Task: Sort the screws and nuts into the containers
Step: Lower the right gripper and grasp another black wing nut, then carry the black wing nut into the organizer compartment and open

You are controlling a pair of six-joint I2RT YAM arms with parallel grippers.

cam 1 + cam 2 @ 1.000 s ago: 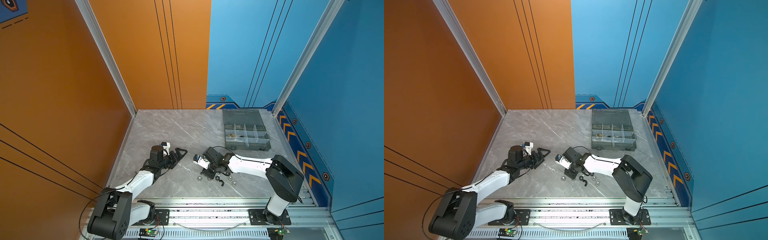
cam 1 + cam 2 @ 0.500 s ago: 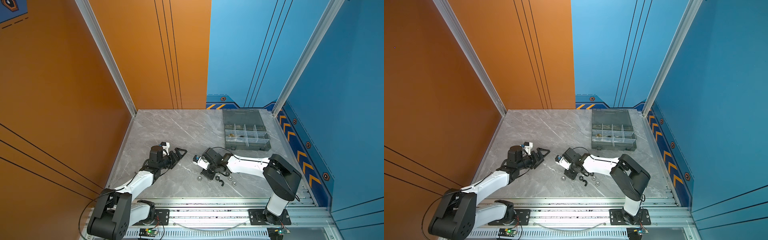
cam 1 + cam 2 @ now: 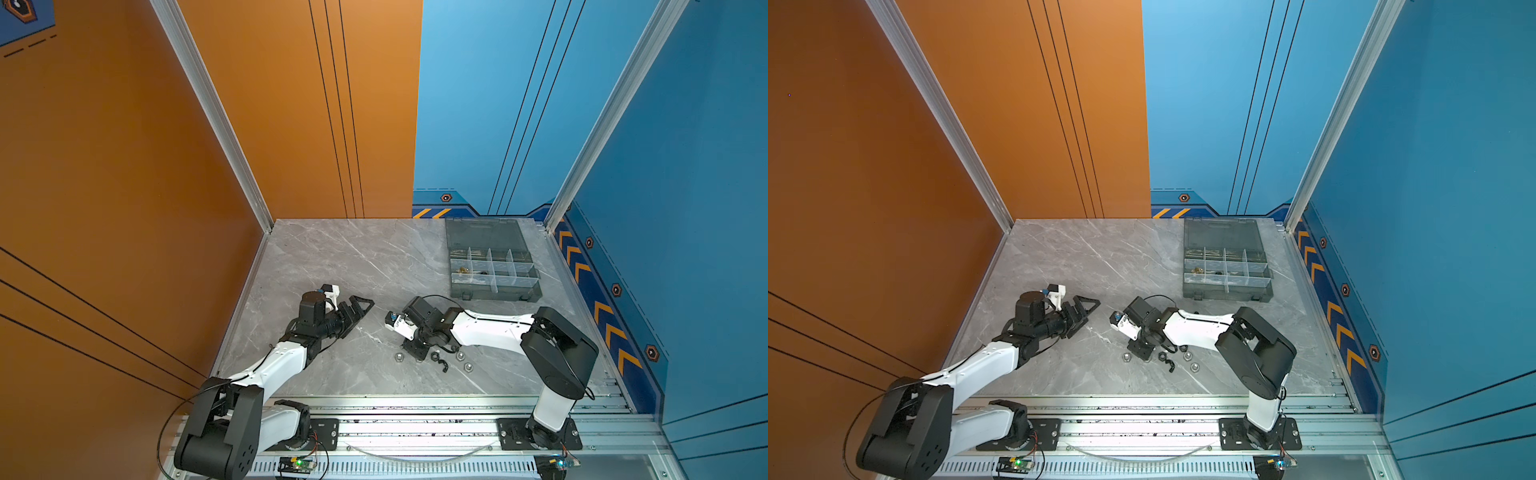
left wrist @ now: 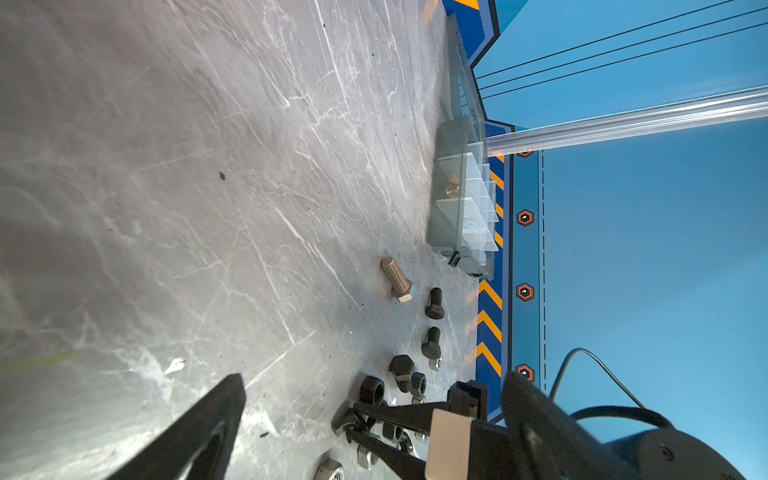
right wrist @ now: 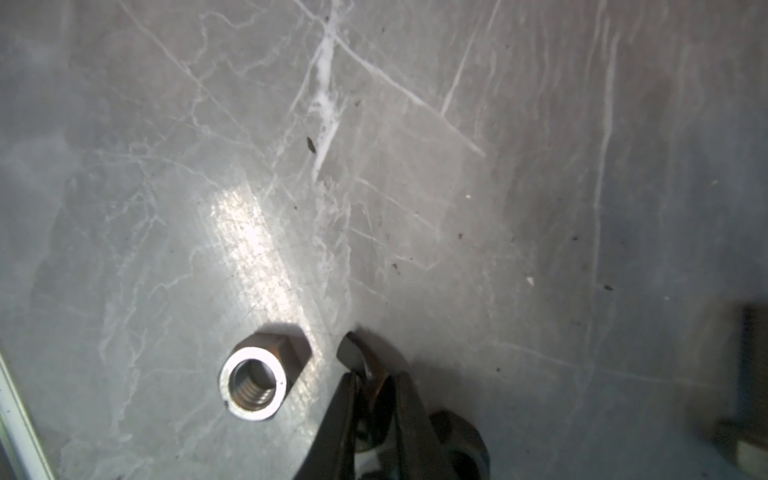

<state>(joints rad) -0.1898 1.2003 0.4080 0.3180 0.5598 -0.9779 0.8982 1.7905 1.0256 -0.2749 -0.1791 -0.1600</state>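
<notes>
Fingers of the right gripper (image 5: 366, 376) are drawn nearly together on a small black nut (image 5: 350, 348), whose glossy edge pokes out past the tips. It may be a wing nut, but the close view does not settle that. The tips sit right at the grey marble table (image 3: 332, 257).

Just beside them lies a silver nut (image 5: 254, 384), thick and six-sided, with its thread showing down the bore. Around the gripper more nuts (image 3: 468, 366), silver and black, lie loose on the table. They are well apart from the box (image 3: 498, 296), out from its front left corner.

Between that cluster and the box lie the screws (image 4: 431, 343). One is a longer silver screw (image 4: 397, 279) with a threaded shaft and hex head, and near it are short black screws (image 4: 434, 303), none touching.

Inside the box, brass nuts (image 3: 463, 271) rest in the left end compartment (image 3: 457, 266) of the middle row. The lid (image 3: 484, 232) lies open behind it.

The left gripper (image 3: 361, 307) is farther from the box than the right one, with its fingers spread wide and nothing between them.
</notes>
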